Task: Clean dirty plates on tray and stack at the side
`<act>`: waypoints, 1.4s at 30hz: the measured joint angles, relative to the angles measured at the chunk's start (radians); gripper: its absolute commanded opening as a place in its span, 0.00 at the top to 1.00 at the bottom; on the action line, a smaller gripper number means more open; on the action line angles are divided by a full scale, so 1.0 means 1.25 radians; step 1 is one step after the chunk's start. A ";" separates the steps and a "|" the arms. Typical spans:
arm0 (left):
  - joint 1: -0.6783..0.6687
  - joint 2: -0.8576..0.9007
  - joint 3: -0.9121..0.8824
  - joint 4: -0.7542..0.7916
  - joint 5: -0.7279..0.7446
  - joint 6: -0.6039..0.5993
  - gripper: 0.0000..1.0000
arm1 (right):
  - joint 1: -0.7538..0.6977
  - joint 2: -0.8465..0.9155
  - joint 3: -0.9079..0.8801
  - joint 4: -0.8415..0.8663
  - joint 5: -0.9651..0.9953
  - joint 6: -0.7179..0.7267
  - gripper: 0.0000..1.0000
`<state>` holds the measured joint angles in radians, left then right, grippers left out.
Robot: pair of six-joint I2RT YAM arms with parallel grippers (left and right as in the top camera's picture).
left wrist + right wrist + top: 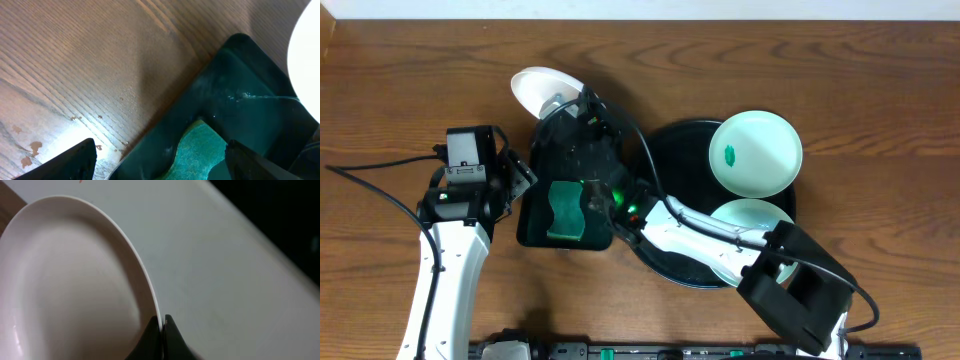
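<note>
- At the rim of the white plate point(542, 87), the right end effector point(162, 330) was clamped on the edge, one finger on each face.
- That plate lay off the round black tray point(670, 140), toward 10 o'clock from it, at the 12 o'clock end of the rectangular black tray point(531, 218).
- On the round black tray, the smeared mint-green plate point(755, 152) sat at 1 o'clock.
- The second mint-green plate point(745, 218) sat at 4 o'clock, partly under the right arm.
- The left end effector point(160, 160) hung with fingers spread, gripping nothing, over the rectangular tray's 9 o'clock edge.
- A green sponge point(563, 210) lay in that tray on the wooden bench point(400, 80).
</note>
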<state>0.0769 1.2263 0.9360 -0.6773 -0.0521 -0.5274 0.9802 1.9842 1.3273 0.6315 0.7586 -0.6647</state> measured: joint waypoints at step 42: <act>0.000 0.000 0.000 0.000 0.000 0.000 0.18 | 0.052 0.000 0.000 0.081 0.128 -0.238 0.99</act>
<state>0.0769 1.2263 0.9360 -0.6773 -0.0521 -0.5274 1.0458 1.9842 1.3273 0.7334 0.9180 -0.9623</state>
